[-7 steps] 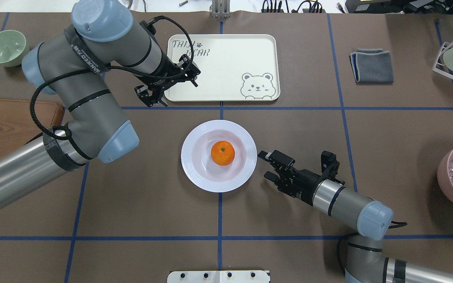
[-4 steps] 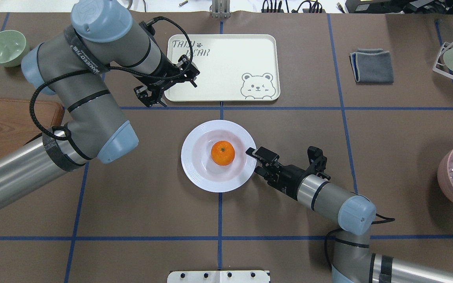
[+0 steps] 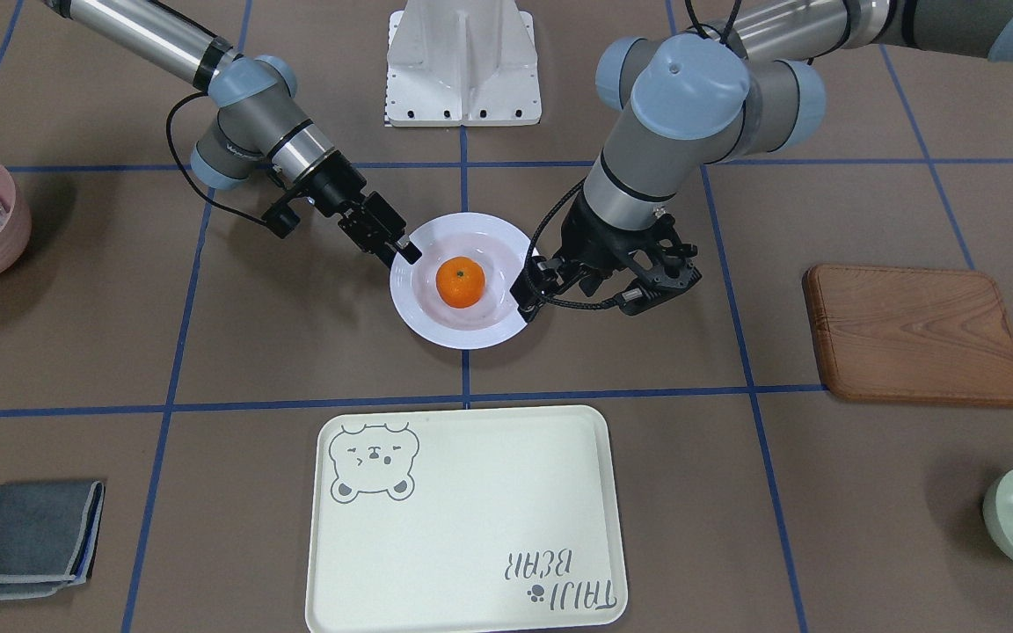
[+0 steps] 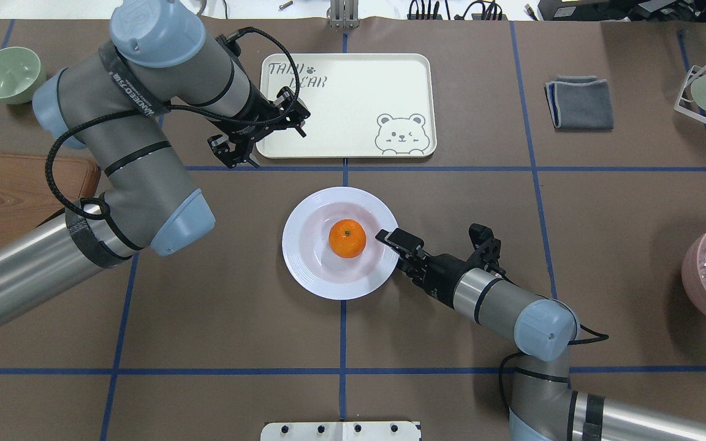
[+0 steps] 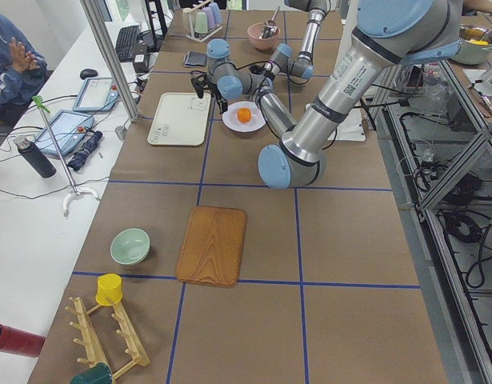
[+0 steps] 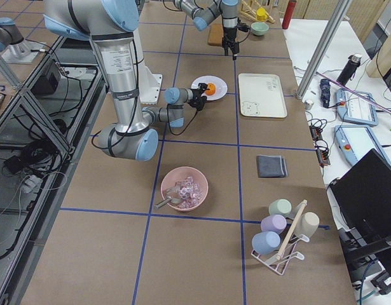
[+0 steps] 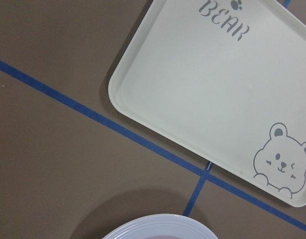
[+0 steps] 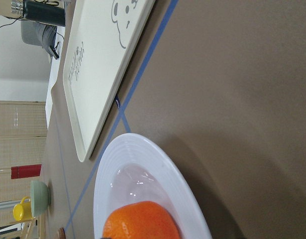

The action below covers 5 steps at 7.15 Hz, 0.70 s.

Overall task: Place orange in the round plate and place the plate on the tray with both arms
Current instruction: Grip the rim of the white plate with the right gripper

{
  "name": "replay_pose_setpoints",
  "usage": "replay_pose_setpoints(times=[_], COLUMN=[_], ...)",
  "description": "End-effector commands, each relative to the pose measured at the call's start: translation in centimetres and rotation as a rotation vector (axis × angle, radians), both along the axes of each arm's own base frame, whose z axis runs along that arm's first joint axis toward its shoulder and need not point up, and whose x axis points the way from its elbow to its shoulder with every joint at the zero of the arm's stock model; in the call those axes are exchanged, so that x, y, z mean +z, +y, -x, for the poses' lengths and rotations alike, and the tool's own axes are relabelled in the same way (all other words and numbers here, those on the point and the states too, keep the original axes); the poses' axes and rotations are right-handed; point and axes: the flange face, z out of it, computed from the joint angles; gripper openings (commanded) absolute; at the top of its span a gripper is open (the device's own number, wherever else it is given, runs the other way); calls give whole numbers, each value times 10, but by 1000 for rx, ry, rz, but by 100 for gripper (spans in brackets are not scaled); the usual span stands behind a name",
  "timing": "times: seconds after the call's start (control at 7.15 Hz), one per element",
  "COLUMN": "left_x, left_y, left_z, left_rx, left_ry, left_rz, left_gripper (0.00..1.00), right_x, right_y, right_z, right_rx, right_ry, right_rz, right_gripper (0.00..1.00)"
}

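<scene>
**A:** Where is the orange (image 4: pixel 347 238)?

**B:** In the well of the plate (image 4: pixel 310 269), just beyond the tips of the right gripper (image 4: pixel 392 250). It is small, round and bright, with a tiny green stem dot facing up (the glaze around it shows a faint pink sheen).

**A:** And that gripper?

**B:** Its jaws stand apart at the plate's rim, on the side nearest its own arm. One finger (image 4: pixel 397 239) reaches over the ridged rim toward the orange, and the other is at the outer edge. I cannot tell whether either one touches the plate.

**A:** The plate itself?

**B:** Glossy white, round and deep. It lies flat on the worktop (image 4: pixel 206 294), not on the tray (image 4: pixel 353 104).

**A:** The left gripper (image 4: pixel 261 136)?

**B:** Spread wide, holding nothing, hanging above the worktop. Its wrist camera looks down on the tray's rounded corner and a sliver of the plate's rim, with a blue tape line between them.

**A:** The tray?

**B:** Cream and rectangular, with a grey bear face and "TAIJI BEAR" lettering. It lies on a different side of the plate from the right gripper, well apart from its tips.
</scene>
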Motion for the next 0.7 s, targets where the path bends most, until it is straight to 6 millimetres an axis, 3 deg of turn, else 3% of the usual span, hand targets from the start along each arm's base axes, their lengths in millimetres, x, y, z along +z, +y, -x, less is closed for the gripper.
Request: replay_pose_setpoints(times=[0.0, 0.14, 0.28, 0.56], left_x=[-1, -2, -3, -4], left_y=[1, 1, 2, -2], left_z=[1, 1, 2, 7], left_rx=[0, 0, 0, -9], left_ry=[3, 4, 5, 7], left_rz=[-3, -4, -5, -7], left_gripper=[97, 97, 97, 97], right_x=[-6, -11, -15, -31], right_y=[2, 3, 4, 1], right_z=[6, 8, 7, -4], right_rx=[-3, -7, -8, 2], right_ry=[-8, -19, -33, -77], right_rz=[-1, -3, -4, -9], right_gripper=[54, 12, 0, 0])
